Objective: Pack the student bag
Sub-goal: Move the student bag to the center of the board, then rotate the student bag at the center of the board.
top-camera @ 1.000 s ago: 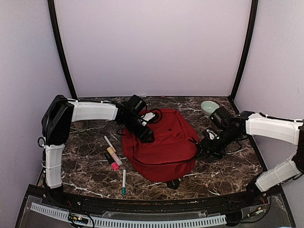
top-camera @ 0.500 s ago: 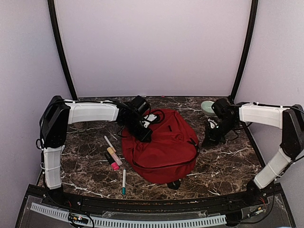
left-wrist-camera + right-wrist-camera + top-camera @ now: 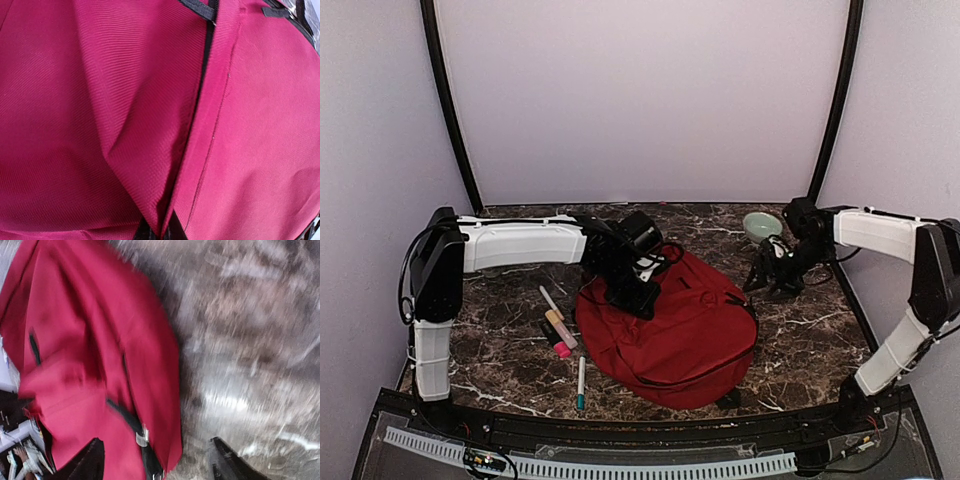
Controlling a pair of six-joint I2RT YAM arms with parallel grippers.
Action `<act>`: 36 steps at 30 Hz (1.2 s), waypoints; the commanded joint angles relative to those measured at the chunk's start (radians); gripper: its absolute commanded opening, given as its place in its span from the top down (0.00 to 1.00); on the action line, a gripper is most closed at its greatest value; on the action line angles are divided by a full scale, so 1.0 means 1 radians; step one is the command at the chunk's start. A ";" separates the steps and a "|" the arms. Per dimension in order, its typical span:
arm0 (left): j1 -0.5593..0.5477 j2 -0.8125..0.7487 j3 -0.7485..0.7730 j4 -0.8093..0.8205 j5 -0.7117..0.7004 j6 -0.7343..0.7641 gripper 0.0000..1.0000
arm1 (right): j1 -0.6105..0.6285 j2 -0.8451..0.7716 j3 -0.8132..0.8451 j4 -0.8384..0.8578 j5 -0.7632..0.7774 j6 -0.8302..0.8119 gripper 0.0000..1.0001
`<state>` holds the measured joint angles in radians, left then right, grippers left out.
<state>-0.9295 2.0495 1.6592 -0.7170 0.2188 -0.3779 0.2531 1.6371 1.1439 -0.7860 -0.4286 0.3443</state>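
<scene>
Fingers of the left gripper are closed. As far as the crowded wrist view lets me judge, they pinch a fold of red fabric near the middle of the top of the student bag, which lies mid-table. The right gripper stands spread, holding nothing, just off the bag's right side over the marble table.

To do this well, I'd say the left should raise that fold gently while the right goes for the black zipper, so the bag isn't dragged.

No lining shows, so the bag looks shut, with nothing visibly inside. On the table to its left lie markers and a pen. A green bowl sits back right, its inside hard to see.
</scene>
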 commanded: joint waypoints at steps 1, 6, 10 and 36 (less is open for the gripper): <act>0.004 0.010 0.042 -0.037 0.032 -0.057 0.99 | 0.034 -0.194 -0.182 -0.018 -0.090 0.092 0.24; 0.004 0.015 0.037 -0.025 0.047 -0.051 0.99 | 0.144 -0.322 -0.343 0.077 -0.140 0.267 0.24; 0.004 0.022 0.050 -0.017 0.053 -0.046 0.99 | 0.209 -0.360 -0.442 0.200 -0.167 0.398 0.42; -0.052 -0.049 0.139 -0.189 -0.065 0.021 0.65 | 0.002 0.025 -0.084 -0.037 -0.027 -0.108 0.99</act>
<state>-0.9749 2.0766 1.7344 -0.7631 0.2314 -0.4618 0.2695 1.6936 1.0931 -0.7837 -0.5076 0.2932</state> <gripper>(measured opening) 0.172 0.037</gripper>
